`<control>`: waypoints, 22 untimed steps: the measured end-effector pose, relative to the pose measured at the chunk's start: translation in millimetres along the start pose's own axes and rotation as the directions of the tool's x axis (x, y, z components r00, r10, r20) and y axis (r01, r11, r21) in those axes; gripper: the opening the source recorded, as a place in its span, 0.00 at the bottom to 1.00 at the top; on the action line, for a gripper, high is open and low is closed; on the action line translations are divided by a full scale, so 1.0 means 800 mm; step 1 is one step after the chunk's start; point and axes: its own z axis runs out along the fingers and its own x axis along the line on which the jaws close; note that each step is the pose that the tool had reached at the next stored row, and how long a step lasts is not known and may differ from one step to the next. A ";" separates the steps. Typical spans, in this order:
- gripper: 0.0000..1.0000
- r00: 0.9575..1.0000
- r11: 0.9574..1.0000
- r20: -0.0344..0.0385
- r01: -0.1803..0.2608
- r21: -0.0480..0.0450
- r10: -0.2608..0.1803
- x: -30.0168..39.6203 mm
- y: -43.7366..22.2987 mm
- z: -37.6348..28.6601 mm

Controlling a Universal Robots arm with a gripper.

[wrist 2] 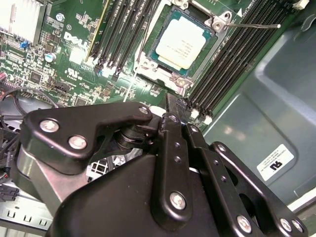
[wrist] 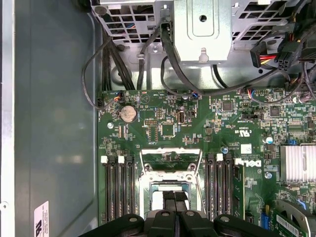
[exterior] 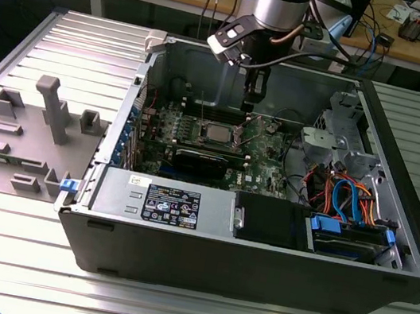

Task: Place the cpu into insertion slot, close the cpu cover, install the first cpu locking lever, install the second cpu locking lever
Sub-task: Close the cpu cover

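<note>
Now, cpu [wrist 2: 183, 42]: lying flat inside the insertion slot with its silver-grey top facing up and its green edge showing on every side.
insertion slot [wrist 2: 217, 23]: sitting on the green motherboard, with a bank of black memory slots running along each of 2 opposite sides.
cpu cover [wrist: 171, 151]: showing in the first wrist view as a thin silvery frame lifted off the slot, the green board showing through its cut-out; it is not lying over the cpu.
locking lever [wrist 2: 256, 24]: a thin wire rod, angling out from a corner of the slot and crossing over the memory slots beside it.
gripper [wrist: 175, 195]: hanging over the motherboard close to the slot, its 2 black fingers pressing together side by side and gripping nothing. Whether the tips are touching the cover cannot be told.
motherboard [exterior: 268, 147]: lying flat on the floor of the open computer case, with a long black card just beside the slot.
memory slots [wrist: 118, 187]: running parallel in 2 groups.
computer case [exterior: 256, 269]: resting on its side on the ribbed metal table, its open side facing up.
table [exterior: 168, 311]: also carrying grey fixture blocks [exterior: 37, 128] at the exterior view's left, well apart from the gripper.
</note>
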 end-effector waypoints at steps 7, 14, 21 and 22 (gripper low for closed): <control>0.11 1.000 1.000 0.000 0.000 0.000 0.000 0.0000 0.0027 0.0000; 0.11 1.000 1.000 0.000 0.000 0.000 0.000 0.0001 0.0059 0.0001; 0.11 1.000 1.000 0.000 0.000 0.000 0.000 0.0001 0.0085 0.0001; 0.11 1.000 1.000 0.000 0.000 0.000 0.000 0.0001 0.0088 0.0002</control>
